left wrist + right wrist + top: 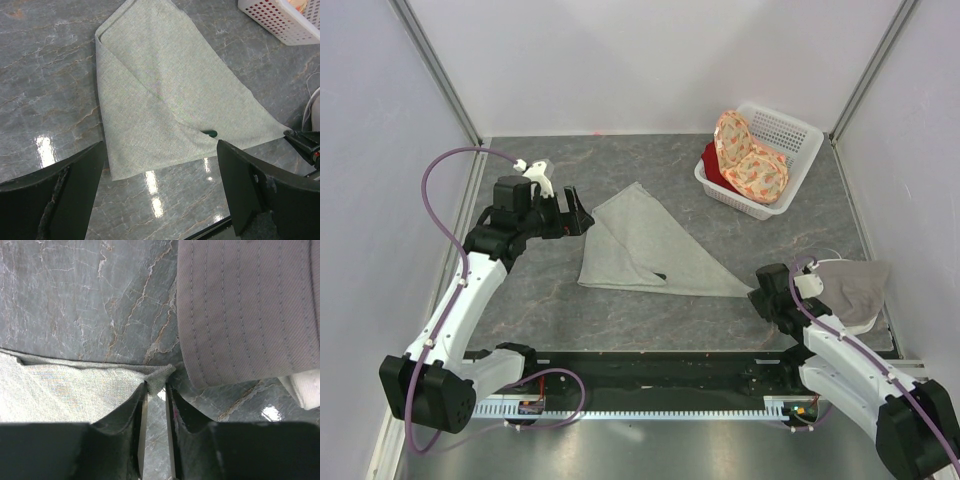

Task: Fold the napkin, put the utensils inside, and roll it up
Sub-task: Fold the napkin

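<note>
The sage-grey napkin lies folded into a triangle in the middle of the table. Only the dark green handle tip of the fork peeks from under a fold; the rest of the utensils is hidden. My right gripper is low at the napkin's right corner. That corner is bunched up between its narrowly spaced fingertips. My left gripper hangs wide open over the napkin's left edge, holding nothing.
A white basket at the back right holds an orange floral cloth and something red. A darker taupe-grey stitched fabric item lies just right of my right gripper. Walls close in the table on three sides.
</note>
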Robot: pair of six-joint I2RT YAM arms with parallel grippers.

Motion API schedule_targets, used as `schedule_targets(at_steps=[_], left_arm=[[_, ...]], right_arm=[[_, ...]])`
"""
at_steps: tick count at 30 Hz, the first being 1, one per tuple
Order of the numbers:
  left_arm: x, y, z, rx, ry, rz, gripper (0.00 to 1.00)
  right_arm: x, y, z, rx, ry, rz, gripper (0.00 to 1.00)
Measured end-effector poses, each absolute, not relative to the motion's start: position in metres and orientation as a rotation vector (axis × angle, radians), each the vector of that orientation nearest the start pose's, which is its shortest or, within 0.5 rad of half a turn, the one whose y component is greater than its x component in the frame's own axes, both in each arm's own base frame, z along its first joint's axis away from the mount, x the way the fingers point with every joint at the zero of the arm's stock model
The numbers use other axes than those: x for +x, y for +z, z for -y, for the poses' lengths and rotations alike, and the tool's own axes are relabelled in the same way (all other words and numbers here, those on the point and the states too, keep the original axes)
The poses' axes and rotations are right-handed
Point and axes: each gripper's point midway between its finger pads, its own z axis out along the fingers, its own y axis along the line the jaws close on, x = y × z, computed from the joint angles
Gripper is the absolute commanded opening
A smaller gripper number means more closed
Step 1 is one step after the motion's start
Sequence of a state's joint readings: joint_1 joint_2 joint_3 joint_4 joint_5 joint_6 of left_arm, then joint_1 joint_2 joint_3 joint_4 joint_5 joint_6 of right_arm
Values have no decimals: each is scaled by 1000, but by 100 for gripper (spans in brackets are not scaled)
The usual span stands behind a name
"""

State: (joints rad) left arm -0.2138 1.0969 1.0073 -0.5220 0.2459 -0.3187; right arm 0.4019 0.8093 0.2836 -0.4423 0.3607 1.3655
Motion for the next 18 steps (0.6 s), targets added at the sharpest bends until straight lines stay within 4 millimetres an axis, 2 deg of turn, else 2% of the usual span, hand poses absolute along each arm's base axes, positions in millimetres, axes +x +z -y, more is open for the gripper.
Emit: schedule_targets(at_steps=[4, 12, 15, 16, 18], left_arm=[[304, 215, 123, 26, -567, -2219, 100], [304, 215, 123, 26, -567, -2219, 100], [304, 215, 123, 26, -567, -2219, 100], [304, 215, 123, 26, -567, -2219, 100], [304, 215, 123, 26, -567, -2219, 100]], right_arm=[[208, 19, -62, 1262, 297, -2131, 21], [209, 19, -62, 1217, 285, -2148, 18], [210, 19, -61, 1179, 275, -2160, 10], [211, 19, -61, 1166, 273, -2163, 3], [212, 20, -61, 1132, 269, -2171, 0]])
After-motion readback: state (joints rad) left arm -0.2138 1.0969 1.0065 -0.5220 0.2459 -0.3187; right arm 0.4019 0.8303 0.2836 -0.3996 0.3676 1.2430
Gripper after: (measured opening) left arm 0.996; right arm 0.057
